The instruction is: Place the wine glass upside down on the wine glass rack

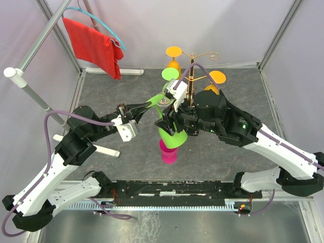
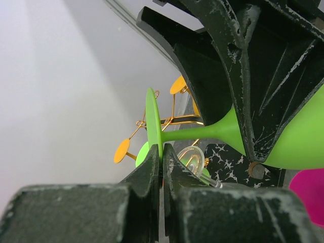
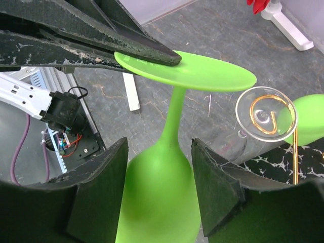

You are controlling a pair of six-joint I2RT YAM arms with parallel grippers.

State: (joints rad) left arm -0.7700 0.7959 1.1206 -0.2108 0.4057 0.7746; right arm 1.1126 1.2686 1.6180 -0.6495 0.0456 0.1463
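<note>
Left end effector (image 1: 151, 105) on tilted wine glass (image 1: 169, 132)

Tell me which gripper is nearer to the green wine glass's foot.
Left. The left gripper has its fingers pinched on the foot of the green wine glass; the right gripper has its fingers flanking the bowl, beyond the stem.

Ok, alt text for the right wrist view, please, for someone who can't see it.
A green wine glass, foot at the top, has its foot's edge pinched by the left gripper from the upper left, while the fingers of the right gripper flank its bowl; contact is unclear. At right, a clear glass hangs on the gold rack.
</note>
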